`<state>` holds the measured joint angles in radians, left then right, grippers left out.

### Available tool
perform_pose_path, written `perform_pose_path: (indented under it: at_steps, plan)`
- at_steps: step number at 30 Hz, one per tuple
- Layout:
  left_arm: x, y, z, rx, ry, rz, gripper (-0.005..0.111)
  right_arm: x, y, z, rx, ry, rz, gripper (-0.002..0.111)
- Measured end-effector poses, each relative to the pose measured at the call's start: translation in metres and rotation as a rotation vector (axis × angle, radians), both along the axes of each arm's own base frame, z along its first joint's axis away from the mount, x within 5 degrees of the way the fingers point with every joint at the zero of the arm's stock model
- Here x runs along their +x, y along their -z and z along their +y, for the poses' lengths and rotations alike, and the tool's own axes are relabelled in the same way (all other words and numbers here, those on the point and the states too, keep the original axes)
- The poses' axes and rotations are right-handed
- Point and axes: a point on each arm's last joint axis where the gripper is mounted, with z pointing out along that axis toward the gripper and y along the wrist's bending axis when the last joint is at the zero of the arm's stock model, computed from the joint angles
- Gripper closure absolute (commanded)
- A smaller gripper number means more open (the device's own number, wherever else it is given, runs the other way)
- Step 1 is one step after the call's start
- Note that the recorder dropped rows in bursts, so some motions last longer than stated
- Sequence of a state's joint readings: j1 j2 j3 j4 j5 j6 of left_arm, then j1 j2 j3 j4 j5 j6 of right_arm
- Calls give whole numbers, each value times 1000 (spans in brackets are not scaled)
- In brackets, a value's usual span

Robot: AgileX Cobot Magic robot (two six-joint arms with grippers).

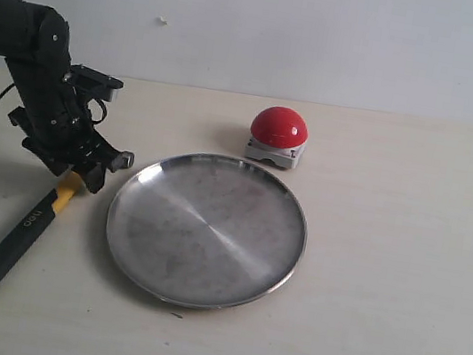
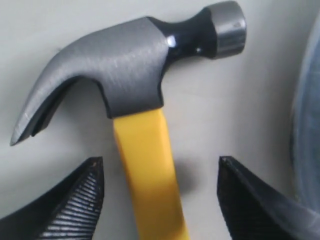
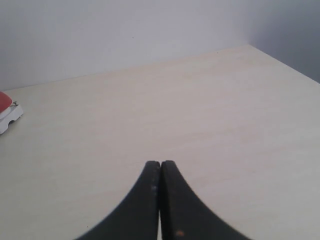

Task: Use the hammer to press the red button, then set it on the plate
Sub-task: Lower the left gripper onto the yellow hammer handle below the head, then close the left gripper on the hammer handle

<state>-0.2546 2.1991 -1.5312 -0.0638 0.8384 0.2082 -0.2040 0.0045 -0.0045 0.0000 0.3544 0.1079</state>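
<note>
Left gripper [image 2: 159,172] is spread wide, 1 finger on each side of the yellow neck of the hammer [image 2: 131,70]. I judge that gripping near the head should control the heavy end. The hammer lies flat by the counter's [image 1: 402,267] left edge, handle toward the front-left corner. Plate [image 1: 205,231] mid-counter, red button [image 1: 280,127] toward the back edge. Right gripper [image 3: 160,172] pinched closed, holding nothing.

Pale beige table [image 1: 404,258], plain white wall [image 1: 332,30]

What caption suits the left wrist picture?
Open left claw straddles the yellow neck of a dark-headed metal hammer.
</note>
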Motion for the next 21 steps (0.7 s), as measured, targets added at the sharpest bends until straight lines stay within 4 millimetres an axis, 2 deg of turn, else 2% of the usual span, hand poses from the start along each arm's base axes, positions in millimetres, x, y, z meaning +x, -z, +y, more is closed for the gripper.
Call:
perform_pose_path:
  at_steps: [3, 9, 11, 17, 21]
  plan:
    - [1, 9, 0, 5, 1, 6, 43, 0, 0, 0, 0, 0, 0, 108]
    - [2, 10, 0, 5, 1, 4, 47, 0, 0, 0, 1, 0, 0, 108]
    - [2, 10, 0, 3, 0, 4, 58, 0, 0, 0, 1, 0, 0, 108]
    - [4, 10, 0, -4, -12, -6, 105, 0, 0, 0, 1, 0, 0, 108]
    - [4, 10, 0, -1, -4, -7, 107, 0, 0, 0, 1, 0, 0, 108]
